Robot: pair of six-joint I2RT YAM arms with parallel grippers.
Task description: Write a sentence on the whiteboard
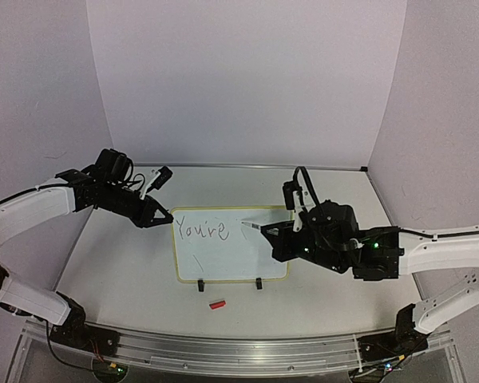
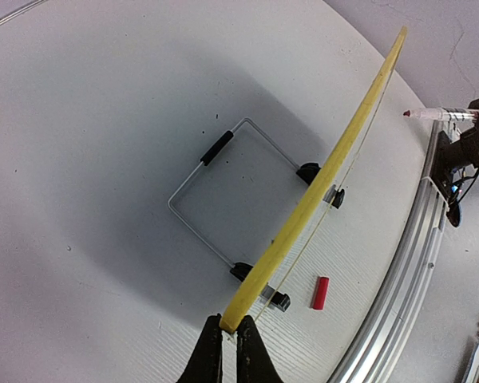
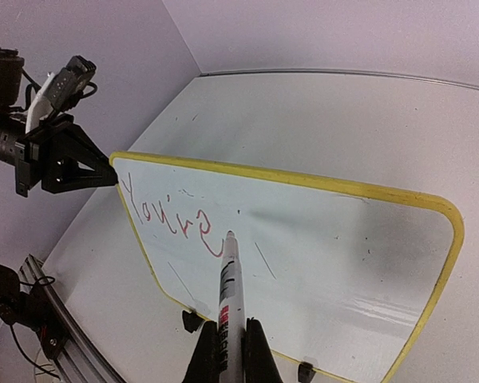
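Note:
The whiteboard stands tilted on its two black clip feet mid-table, its yellow frame edge-on in the left wrist view. The sentence reads "You're" in red, at the board's upper left. My left gripper is shut on the board's upper left corner. My right gripper is shut on a white marker. The marker's tip sits just right of the last letter; I cannot tell whether it touches the board.
A small red marker cap lies on the table in front of the board. A wire stand props the board from behind. An aluminium rail runs along the near table edge.

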